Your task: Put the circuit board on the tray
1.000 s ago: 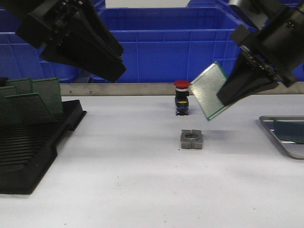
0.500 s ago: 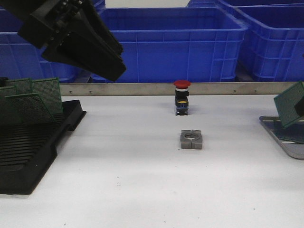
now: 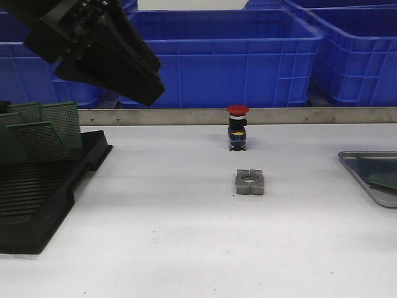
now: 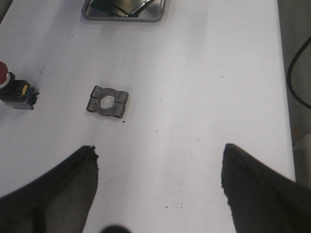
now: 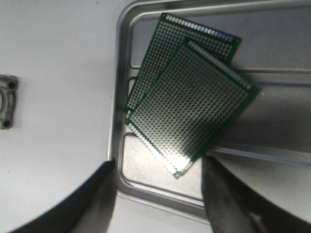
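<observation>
- Right end effector: fingers spread, nothing held, above shallow grey metal tray.
- Two green perforated circuit boards seen stacked, overlapping, flat in tray.
- Left end effector: spread, empty, over white bench.

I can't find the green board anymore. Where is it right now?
The top circuit board lies in the grey tray at the table's right edge in the front view, stacked askew on another circuit board, right of the metal clamp block.

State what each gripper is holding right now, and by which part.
Nothing is held. The left gripper is open over bare table; the right gripper is open above two circuit boards lying stacked in the tray.
</observation>
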